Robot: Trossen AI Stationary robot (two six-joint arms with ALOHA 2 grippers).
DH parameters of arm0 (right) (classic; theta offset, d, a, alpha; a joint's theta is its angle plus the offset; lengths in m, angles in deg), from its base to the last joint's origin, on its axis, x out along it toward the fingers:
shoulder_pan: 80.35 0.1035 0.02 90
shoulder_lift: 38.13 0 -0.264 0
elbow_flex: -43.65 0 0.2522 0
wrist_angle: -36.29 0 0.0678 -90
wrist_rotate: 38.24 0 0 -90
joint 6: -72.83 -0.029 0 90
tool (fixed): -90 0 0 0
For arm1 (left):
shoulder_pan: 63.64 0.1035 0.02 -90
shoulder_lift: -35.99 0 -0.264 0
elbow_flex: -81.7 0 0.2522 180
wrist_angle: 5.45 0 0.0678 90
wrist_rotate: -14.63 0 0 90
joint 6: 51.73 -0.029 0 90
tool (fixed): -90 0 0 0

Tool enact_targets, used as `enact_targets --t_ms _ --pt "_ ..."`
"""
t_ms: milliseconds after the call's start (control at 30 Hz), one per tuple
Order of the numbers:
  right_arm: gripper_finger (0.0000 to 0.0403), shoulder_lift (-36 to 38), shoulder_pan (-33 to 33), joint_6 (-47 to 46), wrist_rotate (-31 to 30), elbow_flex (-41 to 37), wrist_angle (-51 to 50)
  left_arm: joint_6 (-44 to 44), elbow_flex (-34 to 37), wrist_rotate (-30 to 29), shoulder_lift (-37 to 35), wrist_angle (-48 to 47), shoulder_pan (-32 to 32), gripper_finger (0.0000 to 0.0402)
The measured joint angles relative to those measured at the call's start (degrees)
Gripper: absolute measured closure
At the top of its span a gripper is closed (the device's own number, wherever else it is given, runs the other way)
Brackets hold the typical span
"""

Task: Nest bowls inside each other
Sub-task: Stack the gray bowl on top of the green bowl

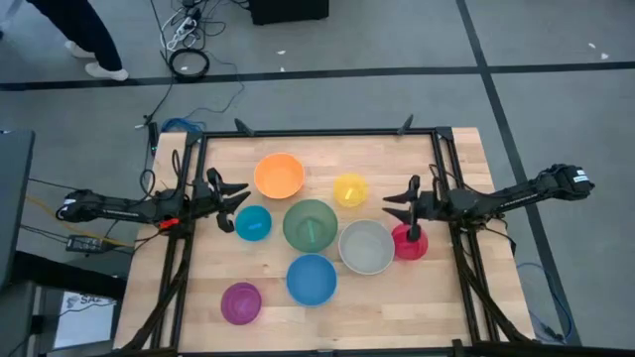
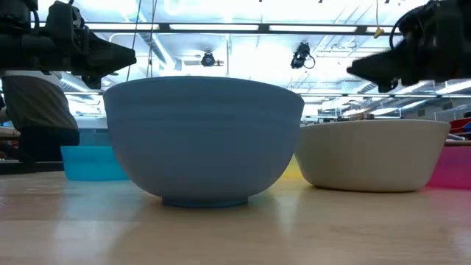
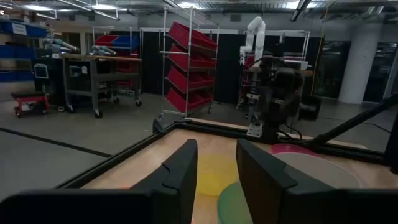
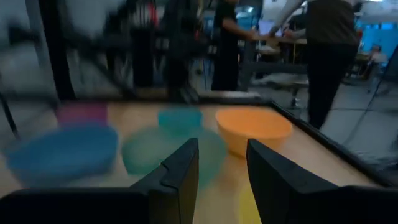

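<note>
Plastic, thin-walled, light and stiff: the bowls should slide if nudged, so a pinch on the rim looks best. High view: all eight sit apart mid-frame on the wooden table (image 1: pixel 456 297), none nested: orange bowl (image 1: pixel 279 175), yellow bowl (image 1: pixel 350 188), teal bowl (image 1: pixel 253 223), green bowl (image 1: pixel 310 224), grey bowl (image 1: pixel 366 246), red-pink bowl (image 1: pixel 409 242), blue bowl (image 1: pixel 312 279), magenta bowl (image 1: pixel 240 302). Left gripper (image 1: pixel 234 204) at centre-left, beside teal; right gripper (image 1: pixel 399 209) centre-right, above red-pink. Both arms are held well above the table, reaching inward. Low view: blue centre, grey right, both grippers in the upper corners, clear of the bowls. Left wrist view: fingers (image 3: pixel 180 174) parted, empty. Right wrist view: fingers (image 4: pixel 183 171) parted, empty.
</note>
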Motion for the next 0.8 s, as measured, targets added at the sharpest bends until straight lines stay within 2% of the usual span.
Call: enact_targets --t_ms 100,267,500,600,800 --pt "0.0279 0.0 0.0 -6.0 0.0 0.0 6.8 0.0 0.0 0.0 0.0 0.0 0.0 0.0281" --pt "0.0279 -0.1 0.0 -0.1 0.3 1.3 15.5 0.6 0.0 0.0 0.0 0.0 0.0 0.0281" --pt "0.0279 0.0 0.0 6.5 10.1 3.1 30.9 10.3 0.0 0.0 0.0 5.8 0.0 0.0281" --pt "0.0279 0.1 0.0 9.4 10.6 3.1 32.3 13.7 0.0 0.0 0.0 8.2 0.0 0.0281" --pt "0.028 0.0 0.0 10.0 10.4 3.2 31.8 13.9 0.0 0.0 0.0 11.3 0.0 0.0281"
